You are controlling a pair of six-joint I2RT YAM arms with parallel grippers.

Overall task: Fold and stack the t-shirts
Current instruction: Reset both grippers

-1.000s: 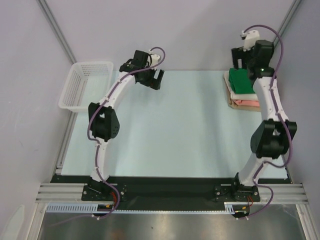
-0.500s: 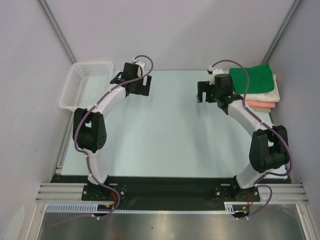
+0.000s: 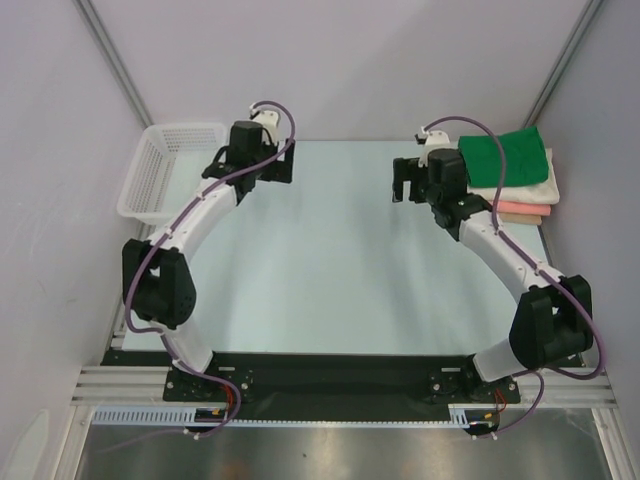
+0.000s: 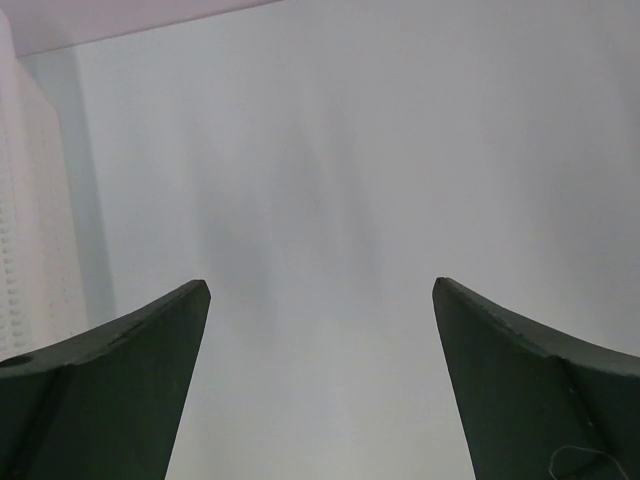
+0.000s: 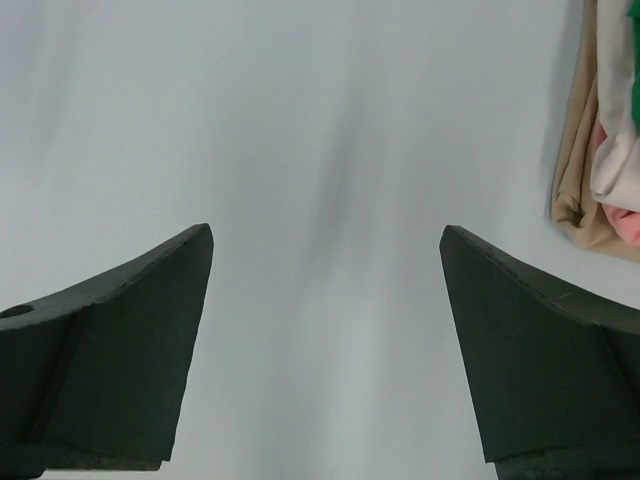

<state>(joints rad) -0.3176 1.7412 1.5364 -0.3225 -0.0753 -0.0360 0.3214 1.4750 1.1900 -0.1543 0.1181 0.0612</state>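
Far right, bright green folded t-shirt (image 3: 505, 156) tops cream shirt (image 3: 532, 188), salmon-pink shirt (image 3: 522, 211): stacked. I read left fingers (image 4: 110, 400), right fingers (image 5: 110, 350) released.

Looking like robotics lab test cell: left arm (image 3: 205, 210) and right arm (image 3: 505, 255) sitting bolted to aluminium rail (image 3: 120, 385) at table (image 3: 330, 260) edge; plain grey panels (image 3: 350, 60) and metal posts (image 3: 110, 55) enclosing workspace.
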